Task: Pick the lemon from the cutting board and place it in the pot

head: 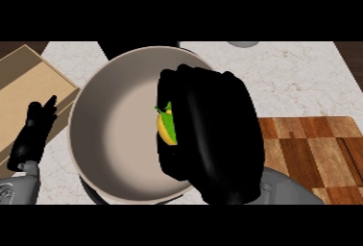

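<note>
The right hand hangs over the right half of the pot, its dark fingers curled round the lemon so that only a yellow sliver with a green leaf end shows at the hand's left edge. The fruit is thus gripped, not lying loose, and it sits above the pale inside of the pot rather than on the cutting board, which lies off to the right along the counter's right side with nothing visible on its bare part. The visible strip of lemon runs roughly from the far side toward the near side of the view, along the line of the fingers. The fruit is still above the pot's floor. By my reading what remains is to lower the lemon into the pot and then the release, which needs only an opening of the fingers with the pot's floor straight below. The left hand rests open, fingers up, at the pot's left rim, beside a light wooden box at the counter's left edge.
</note>
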